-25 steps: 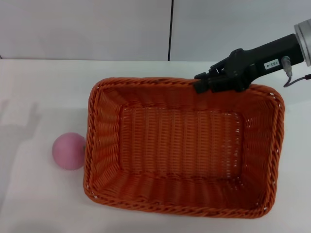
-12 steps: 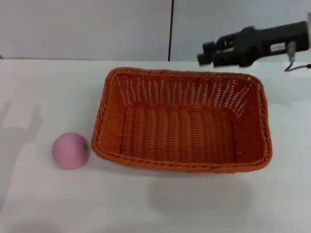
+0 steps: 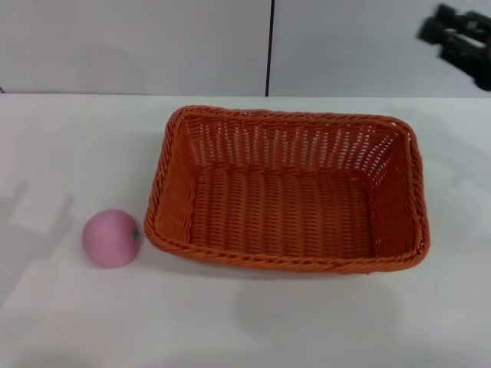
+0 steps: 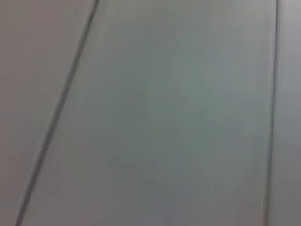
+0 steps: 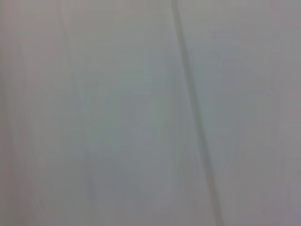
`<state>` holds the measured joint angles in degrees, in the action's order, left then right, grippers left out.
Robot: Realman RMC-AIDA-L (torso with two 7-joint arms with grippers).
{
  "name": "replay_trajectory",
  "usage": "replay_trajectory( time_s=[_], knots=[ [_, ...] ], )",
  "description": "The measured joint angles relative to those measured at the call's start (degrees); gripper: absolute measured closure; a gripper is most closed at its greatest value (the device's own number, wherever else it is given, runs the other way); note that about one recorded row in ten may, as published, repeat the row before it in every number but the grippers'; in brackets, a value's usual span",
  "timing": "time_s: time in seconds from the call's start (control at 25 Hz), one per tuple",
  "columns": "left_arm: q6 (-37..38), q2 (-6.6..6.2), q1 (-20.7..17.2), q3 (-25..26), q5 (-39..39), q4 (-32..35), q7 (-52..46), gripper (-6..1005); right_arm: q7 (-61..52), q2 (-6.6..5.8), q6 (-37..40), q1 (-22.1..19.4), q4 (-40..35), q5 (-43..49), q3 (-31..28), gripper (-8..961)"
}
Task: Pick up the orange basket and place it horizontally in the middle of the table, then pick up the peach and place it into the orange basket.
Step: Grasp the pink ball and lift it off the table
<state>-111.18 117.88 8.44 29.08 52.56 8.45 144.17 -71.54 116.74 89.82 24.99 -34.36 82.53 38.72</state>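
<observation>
My table (image 3: 69,153) carries the orange basket (image 3: 288,192) flat at its middle, long side running left to right, where it sat half a second ago; a second ago it was tilted up with the right gripper (image 3: 457,34) on its far rim. That gripper has since pulled up and away to the far right corner, clear of the basket; I cannot tell how its jaws stand. The peach (image 3: 112,238) sits just left of the basket, unmoved. My left arm is out of view.

Right gripper (image 3: 443,32) withdrawn from orange basket (image 3: 288,188).
</observation>
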Motion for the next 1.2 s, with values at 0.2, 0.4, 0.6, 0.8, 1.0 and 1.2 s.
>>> replay_trajectory(
  time_s=[0.2, 0.4, 0.6, 0.8, 1.0, 1.2],
  knots=[
    [2.66, -0.23, 0.48, -9.26, -0.01, 5.24, -1.8, 277, 4.52, 1.73, 0.52, -6.52, 2.81, -10.62, -1.65, 512],
    [9.55, -0.03, 1.05, -14.93, -0.03, 6.25, -1.67, 279, 6.43, 1.5, 4.56, -8.39, 7.54, -15.15, -3.93, 512],
    [16.03, 0.04, 1.82, -20.42, -0.02, 6.31, -1.84, 282, 6.85, 1.58, 5.2, -9.4, 7.88, -15.26, -5.56, 512],
    [20.02, 0.15, 2.54, -23.42, 0.01, 5.9, -1.82, 285, 6.74, 1.58, 5.3, -9.69, 8.25, -15.31, -5.87, 512],
    [21.66, 0.25, 3.17, -25.79, 0.0, 5.64, -1.87, 288, 6.94, 1.53, 5.21, -9.4, 8.93, -15.33, -5.92, 512],
    [24.24, 0.34, 3.85, -27.53, 0.0, 4.12, -1.9, 291, 6.96, 1.53, 4.9, -9.29, 9.05, -15.24, -5.96, 512]
  ],
)
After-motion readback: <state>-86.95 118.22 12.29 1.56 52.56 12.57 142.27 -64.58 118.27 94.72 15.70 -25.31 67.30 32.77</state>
